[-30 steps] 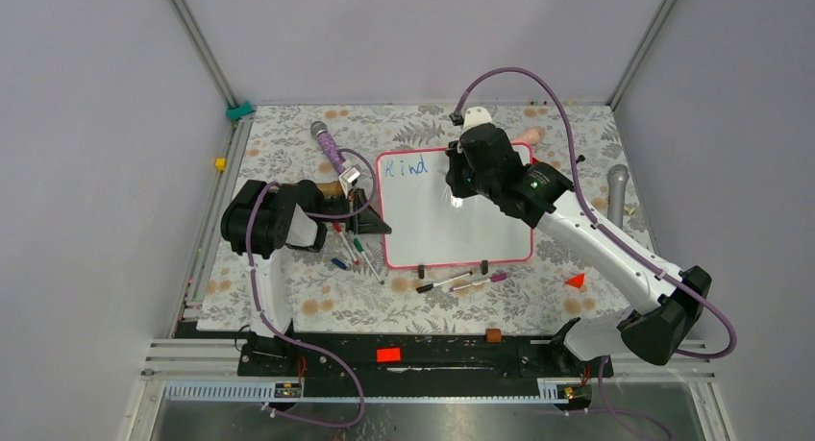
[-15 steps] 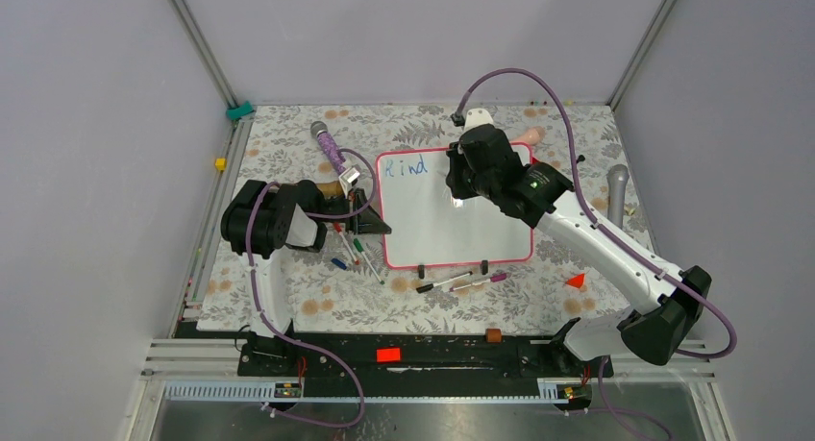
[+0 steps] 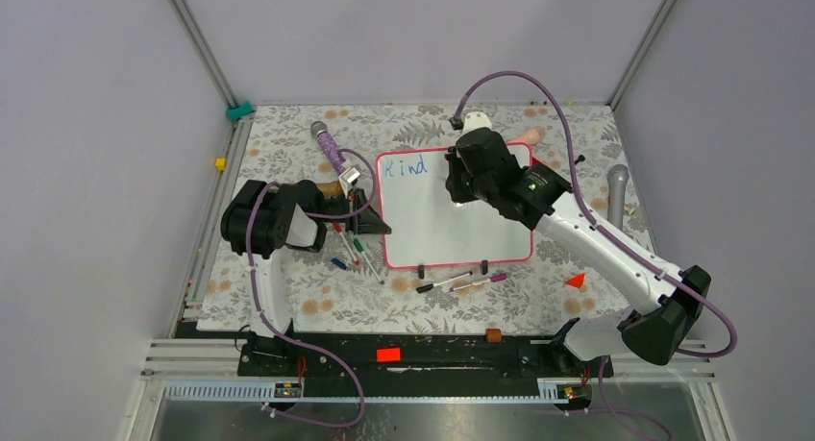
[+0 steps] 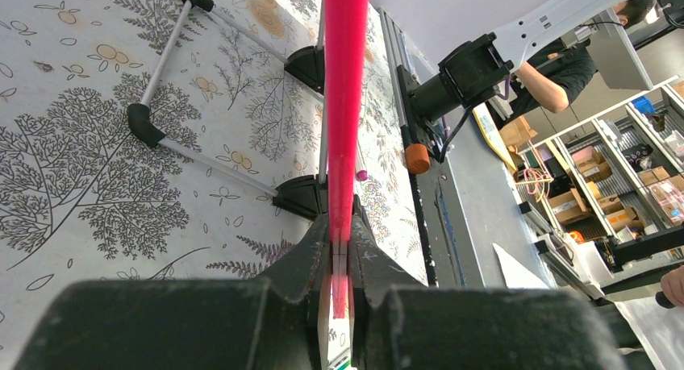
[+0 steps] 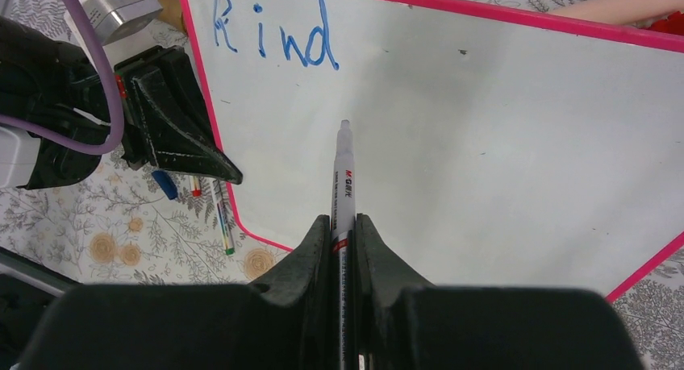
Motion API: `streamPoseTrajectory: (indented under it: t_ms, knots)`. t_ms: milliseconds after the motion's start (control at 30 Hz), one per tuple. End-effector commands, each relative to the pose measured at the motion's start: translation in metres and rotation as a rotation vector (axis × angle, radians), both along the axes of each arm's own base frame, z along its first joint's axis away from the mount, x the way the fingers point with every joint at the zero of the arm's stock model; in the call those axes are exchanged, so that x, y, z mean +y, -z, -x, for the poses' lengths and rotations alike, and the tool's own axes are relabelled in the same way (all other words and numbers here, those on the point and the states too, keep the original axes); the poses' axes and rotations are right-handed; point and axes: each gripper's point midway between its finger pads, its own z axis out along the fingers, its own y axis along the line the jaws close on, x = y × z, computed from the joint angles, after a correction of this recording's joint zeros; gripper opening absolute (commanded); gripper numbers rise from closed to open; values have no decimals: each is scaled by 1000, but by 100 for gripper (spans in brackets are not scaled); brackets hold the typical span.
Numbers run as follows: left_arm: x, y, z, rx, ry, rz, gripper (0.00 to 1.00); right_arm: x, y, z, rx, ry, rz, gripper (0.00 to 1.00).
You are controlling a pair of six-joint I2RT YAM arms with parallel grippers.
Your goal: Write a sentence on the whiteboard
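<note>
Whiteboard (image 3: pixel 461 225) is laid flat at centre of the top view, its left rim pinched by the left claw (image 4: pixel 339 245). Marker (image 5: pixel 343 172) is pinched in the right claw (image 5: pixel 343 222), long axis up-frame, tip just below-right of written "Kind" (image 5: pixel 274 39); blank board is left rightward.

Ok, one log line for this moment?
left gripper: shut on whiteboard rim | right gripper: shut on marker | written: "Kind" | tip: near word, contact unclear

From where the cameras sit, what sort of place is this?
Probably a robotics lab or workshop: the table sits in a booth of grey panels on aluminium posts, and the left wrist view shows storage shelves of boxes and a person nearby.
</note>
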Motion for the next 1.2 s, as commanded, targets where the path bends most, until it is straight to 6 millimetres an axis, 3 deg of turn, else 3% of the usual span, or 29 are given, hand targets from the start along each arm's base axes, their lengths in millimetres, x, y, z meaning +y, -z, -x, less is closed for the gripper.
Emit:
streamPoseTrajectory:
  t_ms: [0,367,933,1167]
  knots:
    - [1,4,10,14,61,-6,0,-6,-22,-1,-46,40,-11,0]
    - [6,-3,-3,-20,31,-1,0,-2,-24,-6,-46,52,-5,0]
    - [6,4,10,-16,36,-4,0,10,-13,-12,-50,14,26,0]
    - [3,6,14,-9,58,-5,0,3,-6,-9,-58,34,64,0]
